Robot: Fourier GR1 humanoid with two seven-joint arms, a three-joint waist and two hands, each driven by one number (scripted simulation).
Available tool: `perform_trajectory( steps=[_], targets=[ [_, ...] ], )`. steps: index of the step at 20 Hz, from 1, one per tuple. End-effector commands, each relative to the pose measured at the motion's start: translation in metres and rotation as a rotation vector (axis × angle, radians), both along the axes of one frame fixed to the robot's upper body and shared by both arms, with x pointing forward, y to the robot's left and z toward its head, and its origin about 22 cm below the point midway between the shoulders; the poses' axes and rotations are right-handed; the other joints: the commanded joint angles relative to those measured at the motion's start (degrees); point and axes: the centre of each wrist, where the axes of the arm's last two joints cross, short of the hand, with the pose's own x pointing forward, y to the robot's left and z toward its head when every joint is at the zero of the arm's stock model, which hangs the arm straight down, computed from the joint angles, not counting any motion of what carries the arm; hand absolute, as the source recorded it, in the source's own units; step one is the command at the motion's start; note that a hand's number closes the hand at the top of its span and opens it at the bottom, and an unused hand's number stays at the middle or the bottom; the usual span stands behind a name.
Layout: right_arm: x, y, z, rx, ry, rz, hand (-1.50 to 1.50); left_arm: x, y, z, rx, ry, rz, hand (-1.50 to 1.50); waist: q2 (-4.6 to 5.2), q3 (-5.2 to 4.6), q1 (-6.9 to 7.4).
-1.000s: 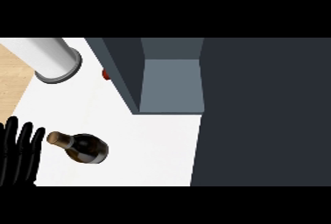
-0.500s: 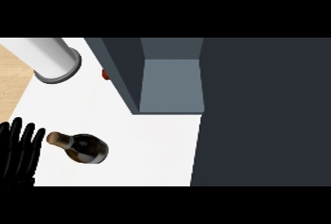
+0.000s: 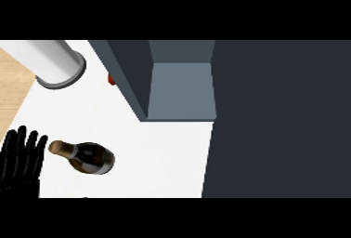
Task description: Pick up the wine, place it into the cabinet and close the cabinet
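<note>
Wine [image 3: 87,158] is what we see first, a dark bottle with a cork-coloured top, on the white counter [image 3: 165,158] toward the lower left of the head view. We look almost straight down on it, its neck pointing up and to the left, so we cannot tell whether it stands or leans. Our left hand [image 3: 21,155] shows at the left edge, black, with its fingers straight and spread, pointing up the view; it holds nothing. Its fingertips lie just beside the bottle's neck, and we cannot tell whether they touch it. Our right hand shows nowhere in the view. Above and to the right of the bottle is the cabinet [image 3: 179,90], grey-blue, with an open compartment facing us; its dark side panel runs down along the left of that opening. A large dark surface [image 3: 281,121] fills the right part of the view from top to bottom. At the upper left a white cylinder with a grey rim [image 3: 55,65] lies across the corner, over a strip of pale wood [image 3: 12,88]. A small red thing [image 3: 111,80] peeks out beside the cabinet's left panel, too small for us to name.
</note>
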Motion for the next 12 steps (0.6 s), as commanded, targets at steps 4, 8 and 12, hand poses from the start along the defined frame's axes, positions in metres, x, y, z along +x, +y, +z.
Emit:
perform_trajectory(
  steps=[4,8,12],
  targets=[
    [-0.044,-0.003,0.02,0.026,-0.034,0.04,-1.5,0.007,0.019,-0.044,0.005,0.014,0.024,-1.5,-0.03,-0.01,-0.24],
    [-0.04,0.001,0.02,0.055,-0.032,0.035,-1.5,0.0,0.013,-0.047,0.005,0.019,0.02,-1.5,-0.03,0.01,0.03],
    [-0.027,-0.001,0.024,0.03,-0.048,0.037,-1.5,0.015,0.023,-0.067,-0.005,0.017,0.004,-1.5,0.05,0.01,0.07]
  ],
)
